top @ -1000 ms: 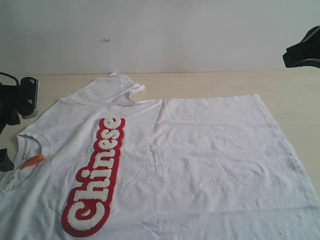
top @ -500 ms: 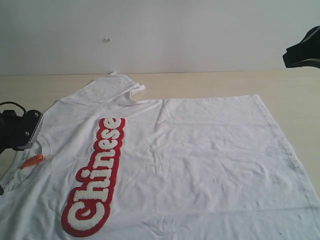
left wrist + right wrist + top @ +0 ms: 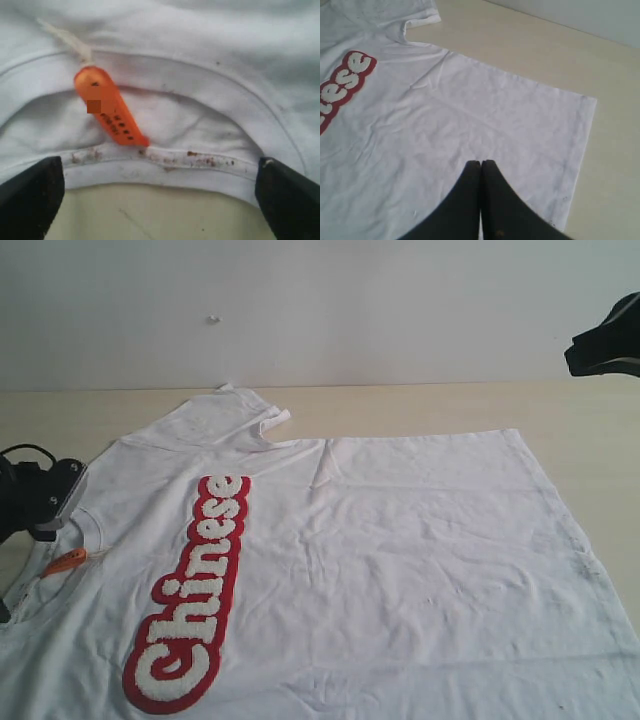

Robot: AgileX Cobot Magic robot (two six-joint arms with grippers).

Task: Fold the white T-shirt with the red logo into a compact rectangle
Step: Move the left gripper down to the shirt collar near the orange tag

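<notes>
The white T-shirt (image 3: pixel 400 570) lies spread flat on the tan table (image 3: pixel 590 410), collar at the left. The red logo (image 3: pixel 195 590) runs as one long strip across the chest. My left gripper (image 3: pixel 160 200) is open and low over the ribbed collar (image 3: pixel 200 162), one dark finger (image 3: pixel 30 195) on each side, empty. The orange neck tag (image 3: pixel 110 107) lies just inside the collar, also seen in the exterior view (image 3: pixel 66 561). My right gripper (image 3: pixel 481 164) is shut and empty, hovering high above the shirt's lower body near the hem (image 3: pixel 580 145).
A white wall (image 3: pixel 320 310) stands behind the table. One short sleeve (image 3: pixel 235 410) points toward the wall. Bare tabletop shows beyond the hem at the right (image 3: pixel 615 165) and beneath the collar (image 3: pixel 150 215). Brown specks dot the collar seam.
The left arm dropped and moved toward the collar over the last second, then nearly stopped. The right arm and the shirt have not moved.
</notes>
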